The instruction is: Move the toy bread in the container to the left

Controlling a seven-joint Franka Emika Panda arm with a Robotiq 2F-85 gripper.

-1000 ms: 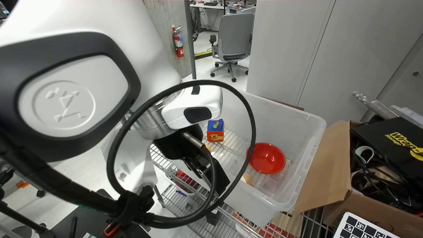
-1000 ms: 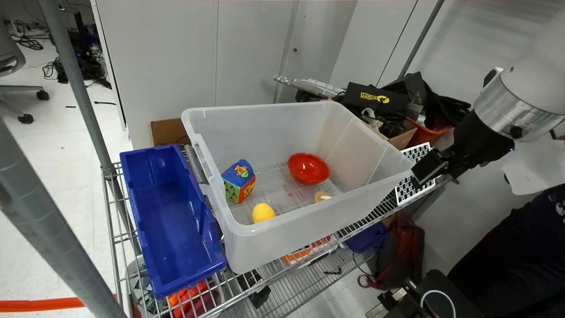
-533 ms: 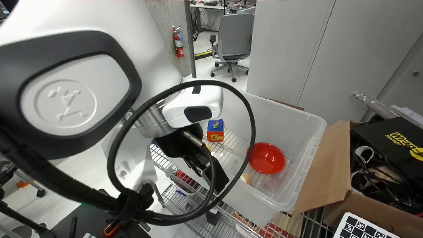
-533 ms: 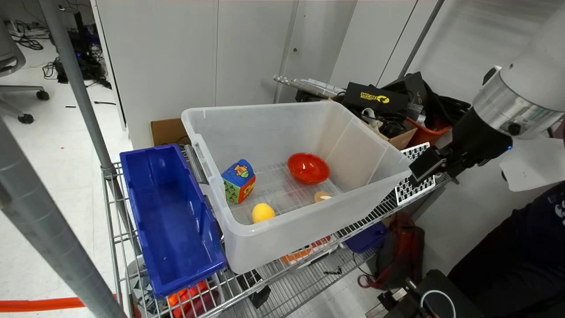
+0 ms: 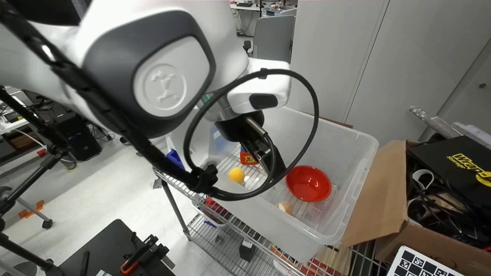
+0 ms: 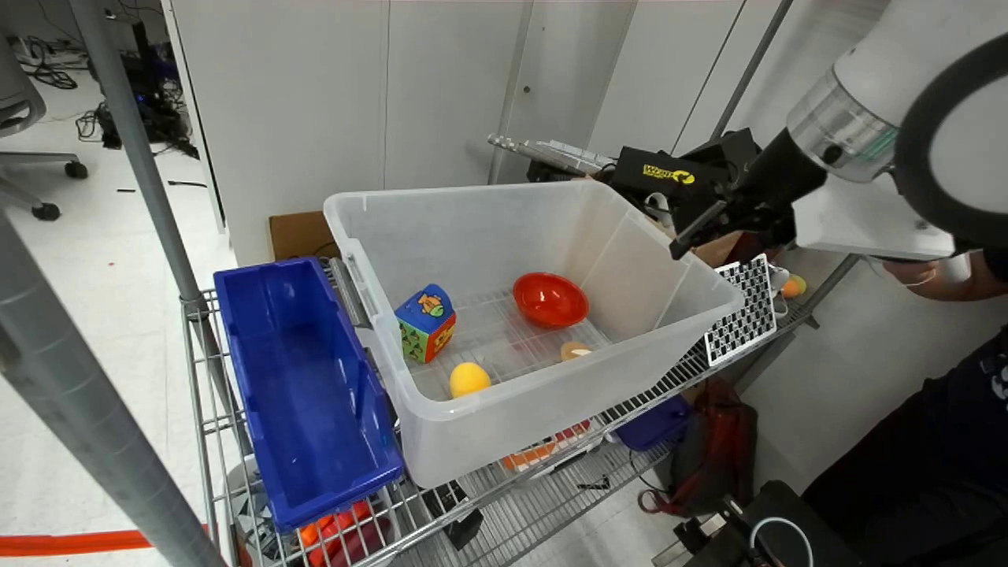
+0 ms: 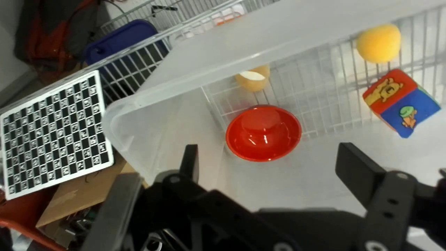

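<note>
The toy bread, a small tan rounded piece with a white face, lies on the floor of the container by its near wall (image 6: 575,351). It also shows in the other exterior picture (image 5: 285,207) and in the wrist view (image 7: 253,79). The container is a large translucent white tub (image 6: 543,417); its rim crosses the wrist view (image 7: 209,75). My gripper (image 7: 267,157) is open, with nothing between its fingers. It is high, near the tub's end beside the cardboard box in an exterior view (image 6: 683,246), apart from the bread.
Inside the tub are a red bowl (image 6: 550,300), a colourful cube (image 6: 426,324) and a yellow ball (image 6: 469,380). A blue bin (image 6: 311,402) stands beside the tub on the wire shelf. A cardboard box (image 5: 378,195) and checkered board (image 6: 744,311) are at the opposite end.
The arm has moved up and toward the tub, so the gripper is now at the tub's end. The yellow ball is uncovered in an exterior view. The things in the tub have not moved.
</note>
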